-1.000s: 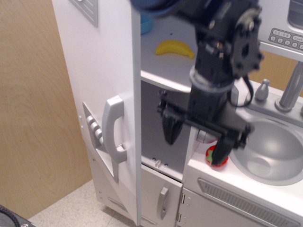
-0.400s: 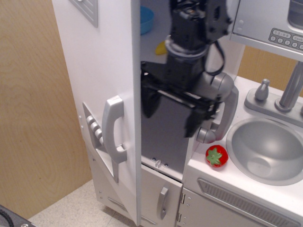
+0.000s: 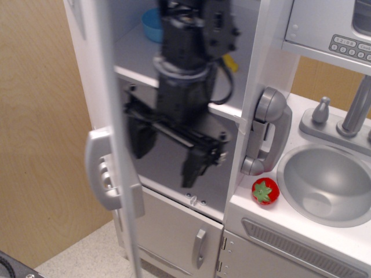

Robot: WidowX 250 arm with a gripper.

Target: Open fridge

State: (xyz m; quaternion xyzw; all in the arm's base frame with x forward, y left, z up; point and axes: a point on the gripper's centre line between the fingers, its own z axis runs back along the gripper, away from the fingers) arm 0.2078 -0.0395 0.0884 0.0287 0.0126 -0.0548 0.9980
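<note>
The tall white fridge stands with its large door swung wide, seen almost edge-on at the left. The door's silver handle faces left. My black gripper is inside the fridge opening, below the white shelf. Its jaws are spread wide and hold nothing. One finger is close to the inner side of the door; I cannot tell whether it touches. The other finger hangs in the lower compartment.
A blue bowl and a mostly hidden yellow banana sit on the shelf. A grey toy phone, a red strawberry, the sink and the microwave are to the right. The smaller lower door is shut.
My gripper has moved left from the sink side into the fridge opening. The large door has swung further open to the left, now nearly edge-on.
</note>
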